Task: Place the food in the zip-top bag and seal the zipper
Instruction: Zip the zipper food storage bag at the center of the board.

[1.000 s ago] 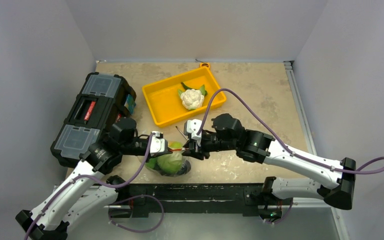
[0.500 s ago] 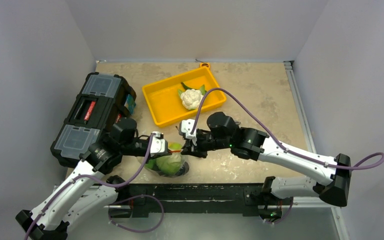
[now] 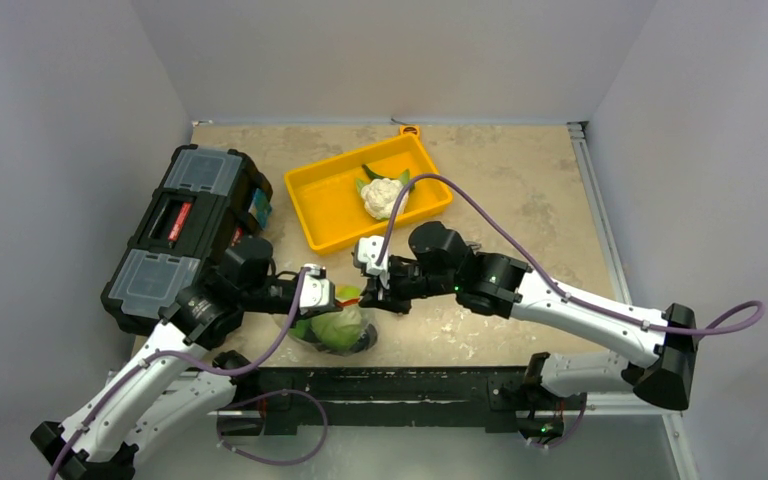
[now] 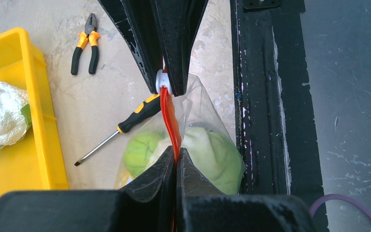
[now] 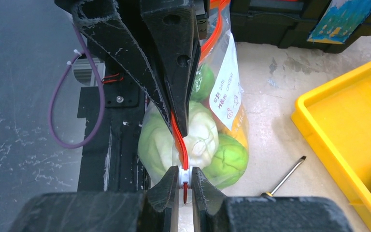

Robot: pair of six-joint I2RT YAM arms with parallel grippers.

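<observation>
White label (image 5: 230, 79) on the zip-top bag (image 5: 244, 126) bears legible print

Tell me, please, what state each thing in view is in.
Left end effector, shut on the zipper.
Right end effector, shut on the zipper's white slider.
Zip-top bag, holds green produce.
Zipper, stretched between both end effectors.
Cauliflower, in the yellow tray, unbagged.
Toolbox, closed.

1. One zip-top bag (image 5: 229, 77).
2. One cabbage (image 5: 157, 140) and two smaller green fruits (image 5: 229, 162) (image 5: 203, 79) showing inside it.
3. One yellow tray (image 3: 325, 215).
4. One cauliflower (image 3: 382, 196).
5. One black toolbox (image 3: 182, 235).
6. One pliers (image 4: 85, 42).
7. One screwdriver (image 4: 118, 130).
</observation>
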